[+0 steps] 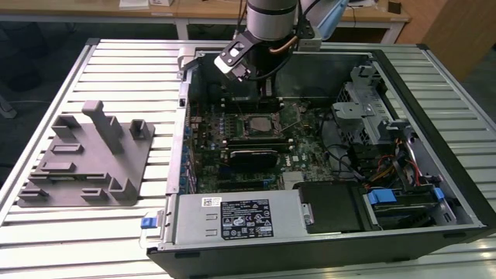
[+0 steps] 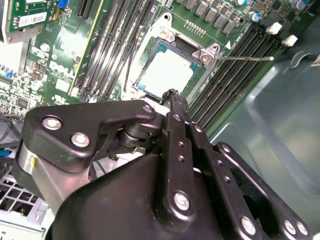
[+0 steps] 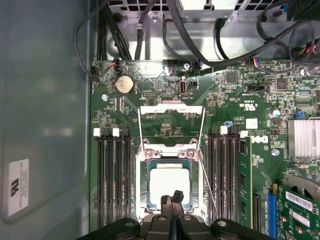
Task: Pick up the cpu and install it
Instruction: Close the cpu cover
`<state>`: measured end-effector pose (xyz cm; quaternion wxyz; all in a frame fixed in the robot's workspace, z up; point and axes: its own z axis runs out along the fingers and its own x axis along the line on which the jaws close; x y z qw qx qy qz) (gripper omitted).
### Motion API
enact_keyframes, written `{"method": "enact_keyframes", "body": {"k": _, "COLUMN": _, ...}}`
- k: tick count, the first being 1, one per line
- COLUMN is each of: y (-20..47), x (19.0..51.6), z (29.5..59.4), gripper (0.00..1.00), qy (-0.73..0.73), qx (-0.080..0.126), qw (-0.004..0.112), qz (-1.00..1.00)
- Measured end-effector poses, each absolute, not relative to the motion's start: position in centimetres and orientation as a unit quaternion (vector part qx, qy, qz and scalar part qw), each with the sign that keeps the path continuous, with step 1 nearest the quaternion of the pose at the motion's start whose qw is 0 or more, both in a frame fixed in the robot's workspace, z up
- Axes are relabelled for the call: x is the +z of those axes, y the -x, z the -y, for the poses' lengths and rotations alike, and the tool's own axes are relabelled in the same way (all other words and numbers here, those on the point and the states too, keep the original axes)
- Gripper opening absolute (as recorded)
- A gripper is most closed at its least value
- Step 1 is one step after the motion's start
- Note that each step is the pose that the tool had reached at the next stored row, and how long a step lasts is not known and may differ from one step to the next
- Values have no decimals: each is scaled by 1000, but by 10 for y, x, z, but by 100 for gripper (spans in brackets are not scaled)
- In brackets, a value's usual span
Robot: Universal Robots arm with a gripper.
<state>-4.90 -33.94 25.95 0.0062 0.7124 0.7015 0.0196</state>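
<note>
Gripper point(image 3: 172, 200) is clenched shut, empty, just above the cpu point(image 3: 169, 181) sitting in its socket point(image 3: 143, 197), load frame point(image 3: 170, 107) flipped open for access.

Pincer point(image 3: 173, 197) hides pt of cpu point(image 3: 169, 181) edge.

Open computer case point(image 1: 326, 258) on the counter point(image 1: 116, 64), toward the edge at the exterior view's right; fixture plate point(image 1: 85, 168) beside it, near the opposite edge. In the case, the cpu point(image 3: 169, 184) sits in the socket point(image 3: 142, 192) on the motherboard point(image 3: 150, 82), the hand point(image 3: 172, 199) over its edge.
</note>
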Motion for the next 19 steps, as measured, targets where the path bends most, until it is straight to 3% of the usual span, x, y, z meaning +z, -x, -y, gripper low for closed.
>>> {"method": "enact_keyframes", "body": {"k": 19, "y": 35, "x": 263, "z": 339, "gripper": 11, "qy": -712, "qx": 20, "qw": 6, "qz": -701}}
